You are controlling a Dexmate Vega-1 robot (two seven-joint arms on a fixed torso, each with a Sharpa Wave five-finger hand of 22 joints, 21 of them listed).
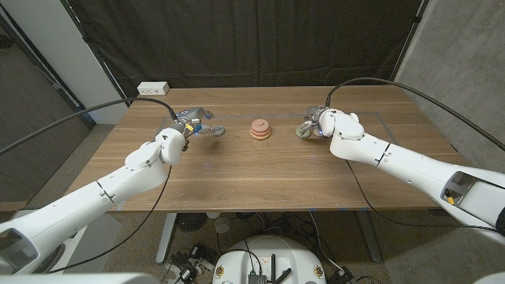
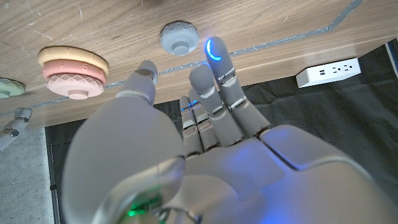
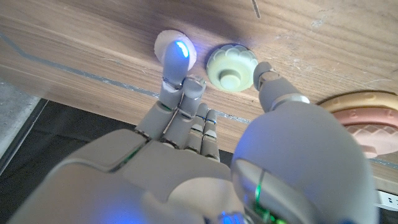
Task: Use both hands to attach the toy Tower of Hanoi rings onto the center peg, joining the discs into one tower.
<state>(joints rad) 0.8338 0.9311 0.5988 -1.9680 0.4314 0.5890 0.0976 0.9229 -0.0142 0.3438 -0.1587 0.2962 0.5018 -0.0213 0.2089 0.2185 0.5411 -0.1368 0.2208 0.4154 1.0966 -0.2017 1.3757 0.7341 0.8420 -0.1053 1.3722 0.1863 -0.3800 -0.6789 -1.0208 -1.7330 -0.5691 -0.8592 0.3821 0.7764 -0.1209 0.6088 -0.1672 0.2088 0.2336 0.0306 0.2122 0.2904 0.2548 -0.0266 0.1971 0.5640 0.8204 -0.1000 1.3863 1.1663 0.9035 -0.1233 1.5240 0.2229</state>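
Head view gives us the stack [image 1: 260, 130] at counter [image 1: 237, 177] center; wrist views show each robot hand's fingers apart, left robot hand [image 2: 205, 149] near a grey disc [image 2: 178, 38], right robot hand [image 3: 205, 155] near a green disc [image 3: 231, 67].

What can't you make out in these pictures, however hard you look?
- Head view: the right hand covers part of the pale green ring.
- Right wrist view: a fingertip hides part of the white ring; the picture's edge crops the stack.
- Head view: the left hand's hold on the grey ring is too small to judge.
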